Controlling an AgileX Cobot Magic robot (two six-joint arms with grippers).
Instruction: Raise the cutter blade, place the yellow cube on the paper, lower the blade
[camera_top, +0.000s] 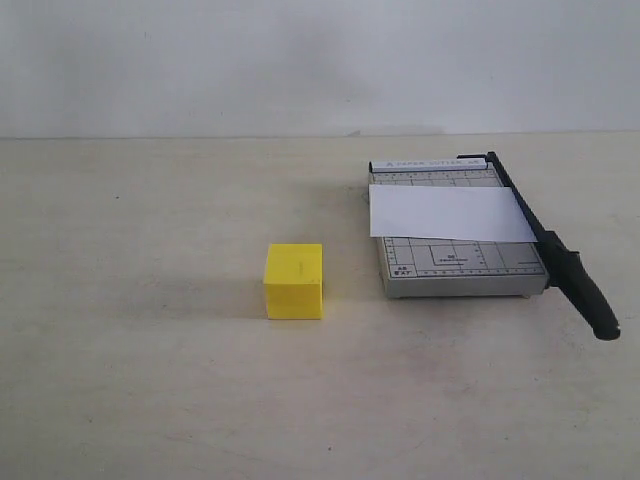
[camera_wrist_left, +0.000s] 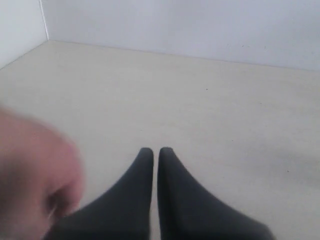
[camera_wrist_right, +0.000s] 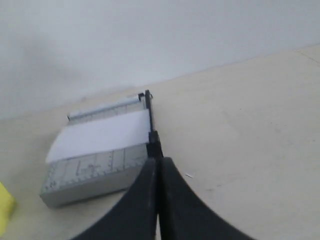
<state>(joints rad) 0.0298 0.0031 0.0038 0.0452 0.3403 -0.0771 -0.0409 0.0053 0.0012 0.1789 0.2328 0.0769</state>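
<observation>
The yellow cube (camera_top: 294, 280) rests on the table left of the grey trimmer board (camera_top: 460, 268). White paper (camera_top: 450, 211) lies across the board's middle. The cutter blade (camera_top: 555, 255) lies down along the board's right edge, its thick handle jutting past the front. Neither gripper shows in the exterior view. My left gripper (camera_wrist_left: 156, 150) is shut over bare table, nothing between its fingers. My right gripper (camera_wrist_right: 160, 161) is shut, hovering near the blade (camera_wrist_right: 150, 122), with the board (camera_wrist_right: 90, 172), the paper (camera_wrist_right: 100, 135) and a sliver of the cube (camera_wrist_right: 5, 207) ahead.
A pale wall (camera_top: 320, 60) rises behind the beige table (camera_top: 150, 400). In the left wrist view a blurred pinkish shape (camera_wrist_left: 30, 180) fills one corner close to the lens.
</observation>
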